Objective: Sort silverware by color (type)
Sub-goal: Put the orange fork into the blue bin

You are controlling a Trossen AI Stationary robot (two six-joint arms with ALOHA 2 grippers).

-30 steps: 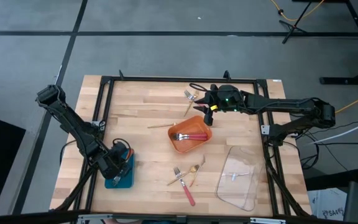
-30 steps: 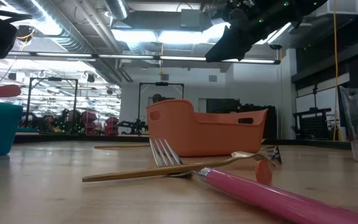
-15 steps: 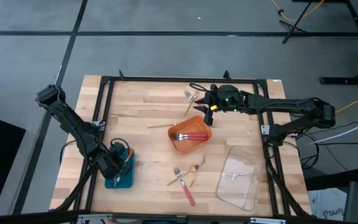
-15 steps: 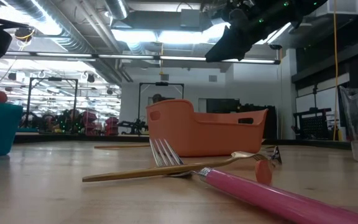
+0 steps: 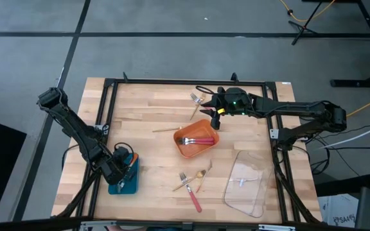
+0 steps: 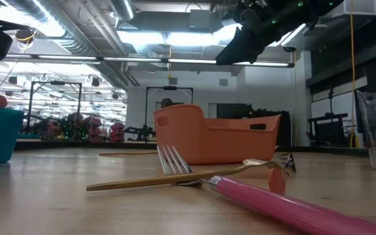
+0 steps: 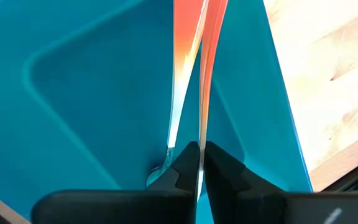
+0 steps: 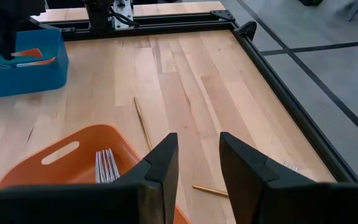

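My left gripper (image 5: 122,174) is low over the blue tray (image 5: 129,187) at the table's near left, shut on an orange-handled fork (image 7: 212,50). A second orange-handled fork (image 7: 181,68) lies in the tray beside it. My right gripper (image 5: 205,110) hangs open and empty above the far side of the orange tray (image 5: 198,149), which holds pink-handled forks (image 5: 198,140). A pink-handled fork (image 5: 192,196) and gold forks (image 5: 202,178) lie on the table near the front; the two kinds touch in the low view. My left gripper pinches the orange-handled fork between its two fingers at the thin silver neck (image 7: 200,135) below the handle. The fork stands on edge between the fingers. Its orange handle runs away from the fingers over the blue tray's floor (image 7: 92,93).
A clear tray (image 5: 246,186) sits at the near right. A gold stick (image 5: 166,129) lies left of the orange tray, and a fork (image 5: 196,98) lies near the far edge by my right gripper. Bare wood shows in the table's middle left.
My left gripper has turned a little over the blue tray, and the orange handle of its fork has sunk lower toward the tray rim in the low view. It has then kept still.
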